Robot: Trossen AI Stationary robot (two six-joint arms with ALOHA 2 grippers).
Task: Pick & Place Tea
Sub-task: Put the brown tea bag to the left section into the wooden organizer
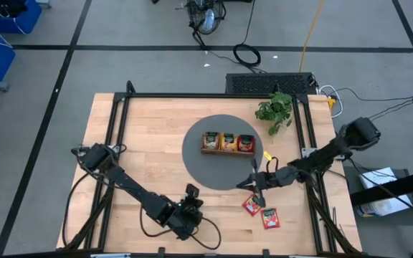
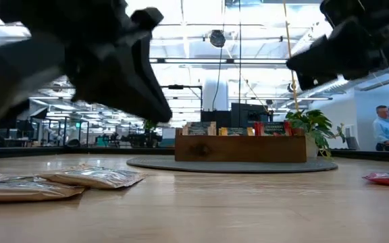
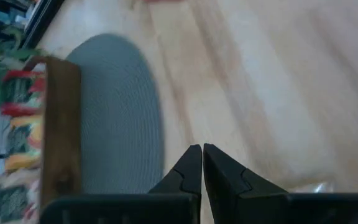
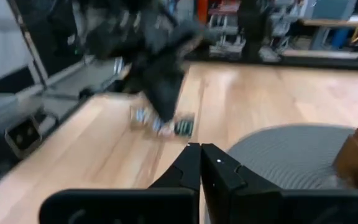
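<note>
The right hand (image 1: pixel 257 183) hangs over the lower right edge of the round grey mat (image 1: pixel 192 154), its fingers (image 4: pixel 194 165) pressed fully together with nothing between them in the right wrist view. The left hand (image 1: pixel 191 208) sits low near the front edge of the surface (image 1: pixel 135 136), likewise closed and empty; its own view shows both fingers (image 3: pixel 194 165) meeting over bare wood.

Tea already placed: the wooden tray (image 1: pixel 227 151) at the mat's centre holds sachets in all three compartments, green-and-tan, orange and red in turn.

Tea outstanding: two red sachets (image 1: pixel 252 206) lie on the surface just below the right hand, close together. The low view shows further pale sachets (image 2: pixel 90 177) lying flat in the foreground near the left arm; two can be made out.

Judgement: the task is part done. The tray is stocked, but loose sachets remain on the surface, and neither hand has one in its grip at present. The plant (image 1: pixel 275 111) stands clear beyond the mat.
</note>
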